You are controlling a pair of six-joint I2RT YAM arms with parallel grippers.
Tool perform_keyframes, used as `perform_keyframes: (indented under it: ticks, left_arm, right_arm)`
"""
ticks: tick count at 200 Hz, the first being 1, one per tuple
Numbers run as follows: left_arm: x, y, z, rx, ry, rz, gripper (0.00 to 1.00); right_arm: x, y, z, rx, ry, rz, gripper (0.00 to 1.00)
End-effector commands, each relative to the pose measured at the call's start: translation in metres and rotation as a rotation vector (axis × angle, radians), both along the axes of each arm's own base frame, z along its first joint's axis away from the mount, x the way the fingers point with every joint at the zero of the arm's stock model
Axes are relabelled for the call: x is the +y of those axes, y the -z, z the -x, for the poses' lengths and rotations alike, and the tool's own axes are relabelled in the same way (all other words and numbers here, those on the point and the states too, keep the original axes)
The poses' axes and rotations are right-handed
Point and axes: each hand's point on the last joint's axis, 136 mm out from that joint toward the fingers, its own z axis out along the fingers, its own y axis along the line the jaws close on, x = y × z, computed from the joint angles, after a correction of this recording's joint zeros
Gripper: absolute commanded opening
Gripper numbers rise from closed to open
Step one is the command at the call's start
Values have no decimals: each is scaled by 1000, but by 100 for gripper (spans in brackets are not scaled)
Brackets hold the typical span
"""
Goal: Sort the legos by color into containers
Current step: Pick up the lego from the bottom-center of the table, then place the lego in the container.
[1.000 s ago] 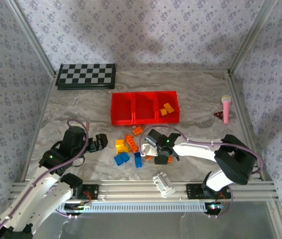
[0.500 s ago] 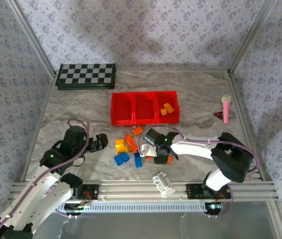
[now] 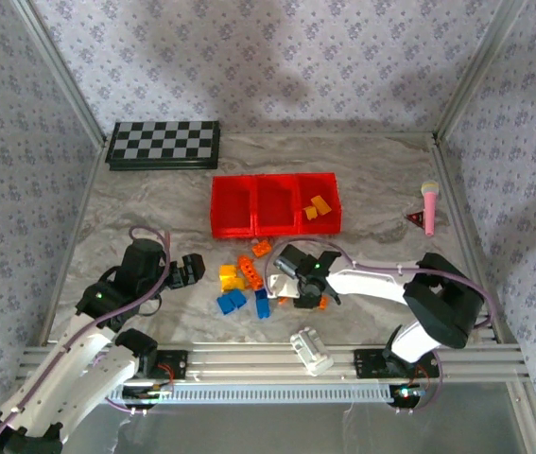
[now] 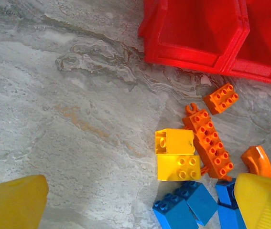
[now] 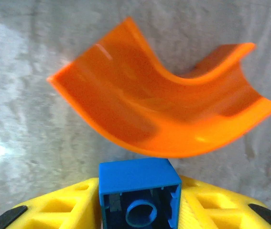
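In the right wrist view my right gripper (image 5: 139,210) has its yellow fingers (image 5: 59,205) pressed on both sides of a small blue lego (image 5: 139,179), hollow underside facing the camera. A curved orange lego (image 5: 159,114) lies on the table just beyond it. From above, the right gripper (image 3: 302,293) is low over the right end of the loose pile. My left gripper (image 3: 190,272) is open, left of the yellow legos (image 4: 176,155), a long orange lego (image 4: 209,143) and blue legos (image 4: 188,205). The red containers (image 3: 275,205) stand behind, with orange legos (image 3: 317,206) in the right bin.
A white ribbed cylinder (image 3: 311,350) lies near the front rail. A pink microphone toy (image 3: 430,203) and a small red triangle (image 3: 415,219) sit at the far right. The checkerboard (image 3: 164,144) lies at the back left.
The right gripper's jaws have closed in on the blue lego. The left arm has not moved.
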Motion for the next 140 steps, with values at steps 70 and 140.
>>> perform_keyframes:
  ticks: [70, 140]
  left_arm:
    - [3, -7, 1, -18, -10, -9, 100]
    - [7, -9, 1, -25, -22, -14, 100]
  right_arm:
    - [2, -97, -73, -294, 195, -265, 36]
    - [70, -189, -167, -373, 247, -513, 37]
